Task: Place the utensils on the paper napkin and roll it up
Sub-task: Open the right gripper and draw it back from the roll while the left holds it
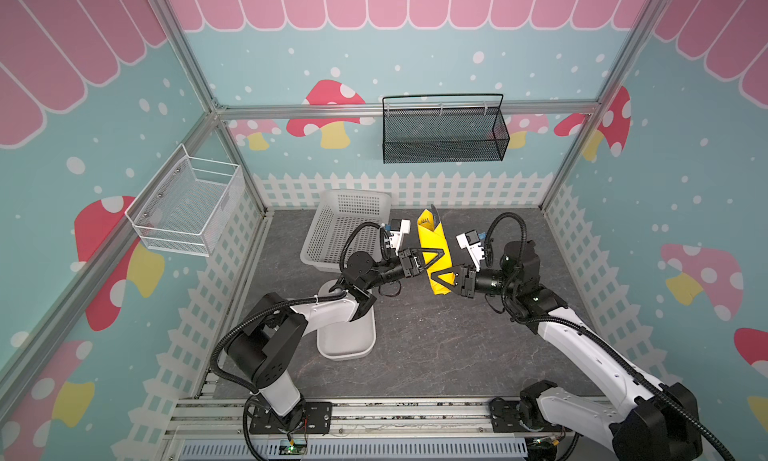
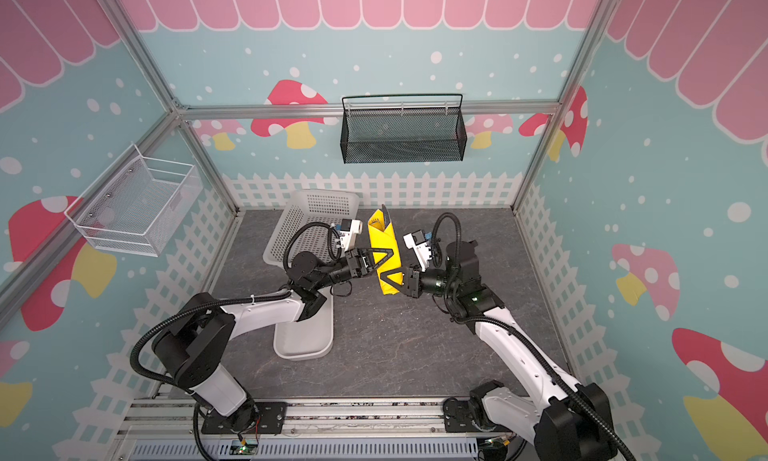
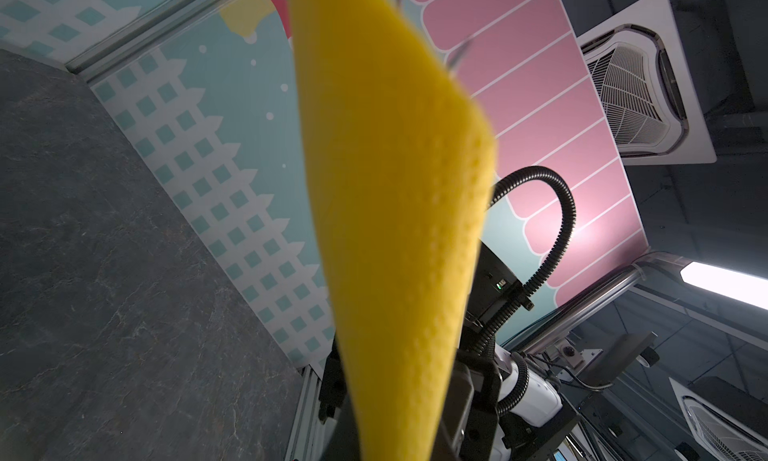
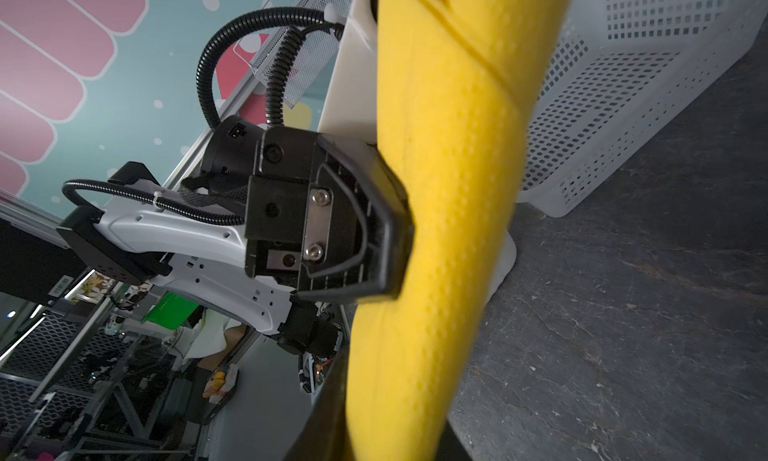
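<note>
Two robot arms meet over the middle of the dark stone-patterned desk (image 1: 436,355), each reaching in from its own side to the paper napkin (image 1: 432,238). The bright yellow napkin is already rolled into a slim bundle. It lies lengthwise away from the robot's base, just right of a white perforated basket (image 1: 320,226) in both top views.

The left gripper (image 1: 436,258) takes the roll at about its middle. Its black fingers (image 4: 386,238) are clamped on the dimpled paper, as the right wrist view shows up close. The right gripper (image 1: 436,278) comes in lower down, near the end closest to the robot. Its fingers sit either side of the roll, but whether they press on it cannot be told.

At the roll's far, open end the utensils (image 1: 433,212) show only as a dark tip and a row of tines poking out of the paper. The rest of them is wrapped from sight.

A white oblong tray (image 1: 349,346) sits on the desk under the left arm. A black mesh basket (image 1: 442,135) hangs on the back wall and a white wire basket (image 1: 187,205) on the left wall.
</note>
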